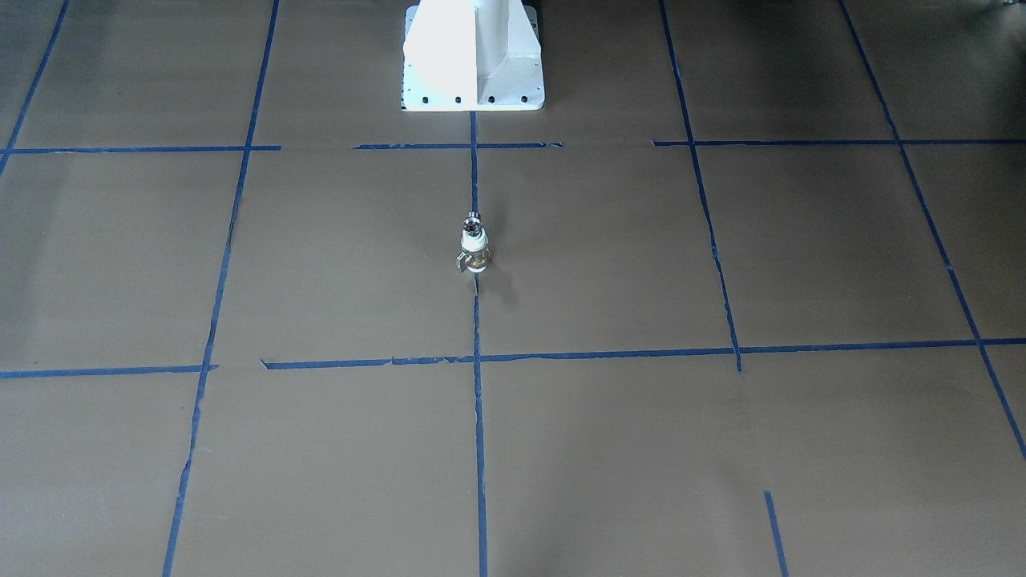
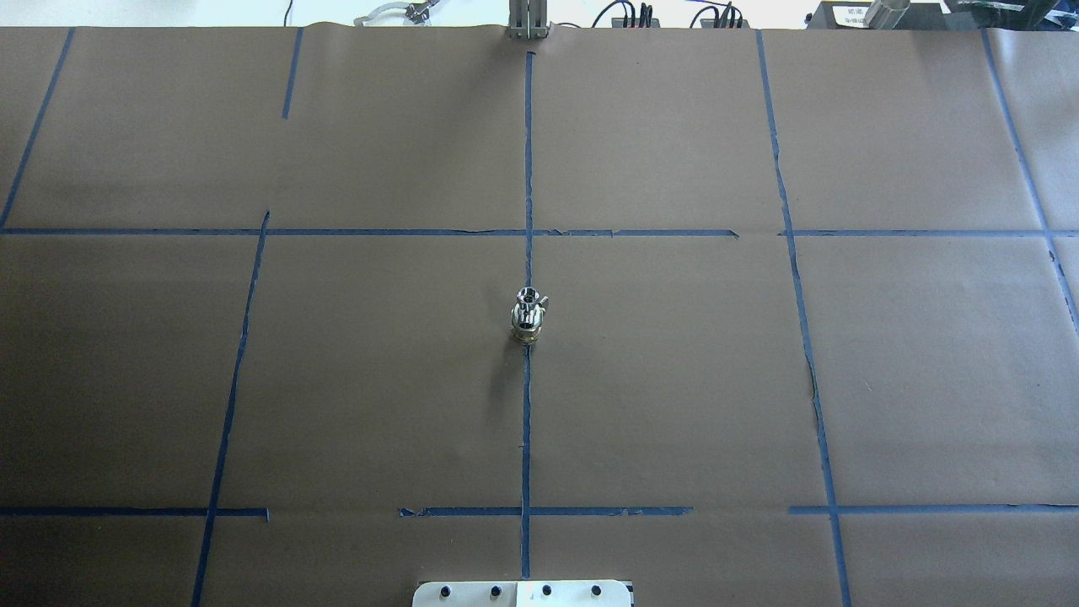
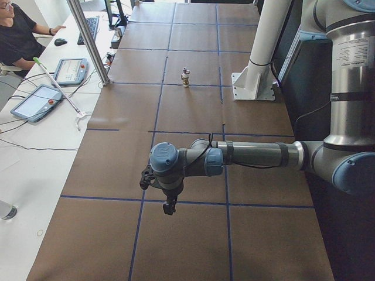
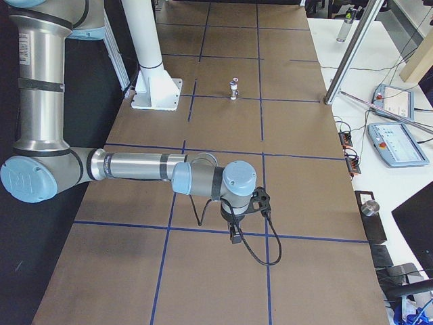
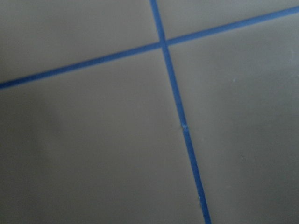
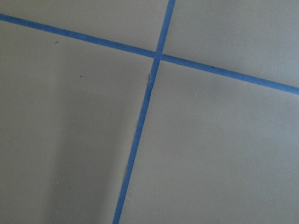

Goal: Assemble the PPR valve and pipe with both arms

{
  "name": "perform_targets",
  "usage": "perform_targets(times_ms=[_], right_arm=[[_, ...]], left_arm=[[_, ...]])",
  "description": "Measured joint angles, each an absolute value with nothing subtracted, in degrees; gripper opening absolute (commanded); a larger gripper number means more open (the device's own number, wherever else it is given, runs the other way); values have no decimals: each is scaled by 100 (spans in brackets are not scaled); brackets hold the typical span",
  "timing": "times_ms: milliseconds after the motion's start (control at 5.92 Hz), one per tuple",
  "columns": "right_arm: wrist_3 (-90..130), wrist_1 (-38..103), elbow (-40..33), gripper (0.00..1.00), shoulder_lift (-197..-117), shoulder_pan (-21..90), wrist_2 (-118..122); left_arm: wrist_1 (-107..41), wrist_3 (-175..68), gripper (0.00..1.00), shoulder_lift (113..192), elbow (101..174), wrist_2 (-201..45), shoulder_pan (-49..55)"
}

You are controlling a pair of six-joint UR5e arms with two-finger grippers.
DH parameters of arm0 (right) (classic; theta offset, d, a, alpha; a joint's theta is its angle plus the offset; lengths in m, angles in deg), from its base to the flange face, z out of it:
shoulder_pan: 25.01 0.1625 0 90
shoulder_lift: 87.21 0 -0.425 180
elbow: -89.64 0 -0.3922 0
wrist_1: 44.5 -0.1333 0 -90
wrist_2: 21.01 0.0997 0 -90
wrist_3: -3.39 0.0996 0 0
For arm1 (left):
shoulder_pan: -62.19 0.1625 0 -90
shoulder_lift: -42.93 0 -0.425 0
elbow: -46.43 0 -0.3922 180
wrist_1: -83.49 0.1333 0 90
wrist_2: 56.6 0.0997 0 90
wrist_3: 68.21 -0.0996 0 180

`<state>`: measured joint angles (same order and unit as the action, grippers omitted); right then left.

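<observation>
PPR valve [image 1: 474,248] is standing upright at table [image 2: 674,379] centre, pipe [image 1: 473,219] apparently seated on top; left gripper [image 3: 170,206] and right gripper [image 4: 234,234] are hanging far off, openings I cannot tell, and a clumsy nudge risks toppling it.

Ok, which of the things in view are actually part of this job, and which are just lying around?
Job: PPR valve, pipe on its top, left arm, right arm.
Lying about: white pedestal, side-desk tablet, keyboard, small metal cylinder.
</observation>
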<state>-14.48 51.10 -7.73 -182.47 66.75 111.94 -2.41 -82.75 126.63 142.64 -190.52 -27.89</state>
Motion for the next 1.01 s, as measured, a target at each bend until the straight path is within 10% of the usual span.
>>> perform_targets(times_ms=[1014], right_arm=[[-1085, 5101, -971, 100, -18425, 6336, 11146]], left_arm=[[-290, -7877, 100, 12627, 14312, -19438, -2781]])
